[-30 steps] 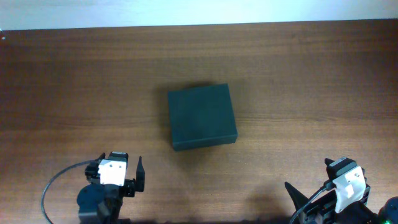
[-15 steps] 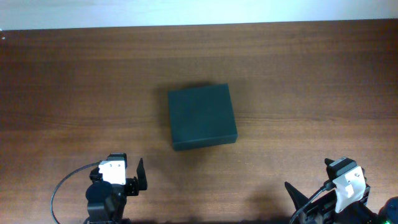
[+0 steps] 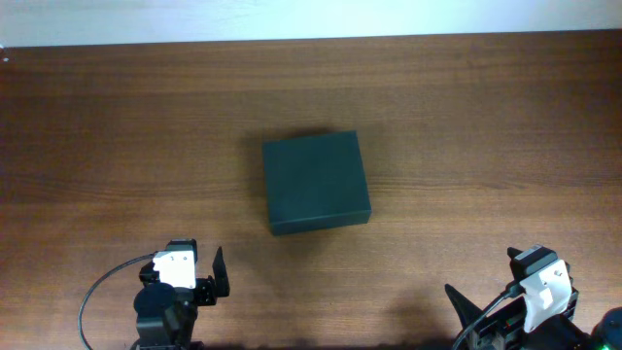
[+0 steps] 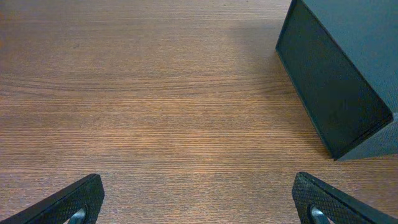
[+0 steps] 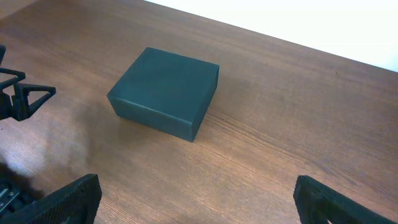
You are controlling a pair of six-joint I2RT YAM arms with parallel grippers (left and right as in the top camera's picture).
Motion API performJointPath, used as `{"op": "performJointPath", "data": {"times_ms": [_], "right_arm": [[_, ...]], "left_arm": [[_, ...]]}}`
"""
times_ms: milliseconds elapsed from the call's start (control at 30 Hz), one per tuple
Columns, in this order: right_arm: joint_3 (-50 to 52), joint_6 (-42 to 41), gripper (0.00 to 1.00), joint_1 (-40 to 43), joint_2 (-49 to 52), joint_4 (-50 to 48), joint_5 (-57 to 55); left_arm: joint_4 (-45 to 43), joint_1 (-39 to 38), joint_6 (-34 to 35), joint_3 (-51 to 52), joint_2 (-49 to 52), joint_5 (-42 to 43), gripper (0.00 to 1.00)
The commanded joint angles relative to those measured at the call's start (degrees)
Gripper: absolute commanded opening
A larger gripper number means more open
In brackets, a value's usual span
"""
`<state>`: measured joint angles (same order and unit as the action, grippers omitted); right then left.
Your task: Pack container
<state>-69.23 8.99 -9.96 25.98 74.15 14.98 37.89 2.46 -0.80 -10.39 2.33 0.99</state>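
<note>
The container (image 3: 316, 182) is a dark green-black box lying shut in the middle of the wooden table. It shows at the upper right of the left wrist view (image 4: 348, 74) and at the centre left of the right wrist view (image 5: 166, 92). My left gripper (image 4: 199, 202) is open and empty, near the front left edge, well short of the box. In the overhead view it sits at the lower left (image 3: 190, 270). My right gripper (image 5: 196, 199) is open and empty at the front right, far from the box; the overhead view shows it at the lower right (image 3: 486, 297).
The brown wooden table (image 3: 466, 126) ends at a pale wall strip along the far edge (image 3: 292, 19). A black cable (image 3: 92, 297) loops beside the left arm. No other objects are in view.
The left arm has drawn back slightly toward the front edge and turned a little. The right arm and the box have not moved.
</note>
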Motion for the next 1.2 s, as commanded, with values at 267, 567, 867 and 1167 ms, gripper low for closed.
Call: {"op": "performJointPath", "data": {"times_ms": [267, 567, 867, 1167], "right_arm": [[-0.07, -0.02, 0.99, -0.48, -0.17, 0.17, -0.26], [12.26, -2.23, 0.99, -0.52, -4.13, -12.61, -6.54], [42.51, -9.81, 0.99, 2.51, -16.31, -34.64, -12.09], [56.70, -14.43, 0.99, 10.71, -22.40, -40.74, -12.48]], "left_arm": [[-0.11, 0.44, 0.59, 0.50, -0.70, -0.81, 0.99], [-0.11, 0.44, 0.59, 0.50, -0.70, -0.81, 0.99], [-0.11, 0.44, 0.59, 0.50, -0.70, -0.81, 0.99], [-0.11, 0.44, 0.59, 0.50, -0.70, -0.81, 0.99]]}}
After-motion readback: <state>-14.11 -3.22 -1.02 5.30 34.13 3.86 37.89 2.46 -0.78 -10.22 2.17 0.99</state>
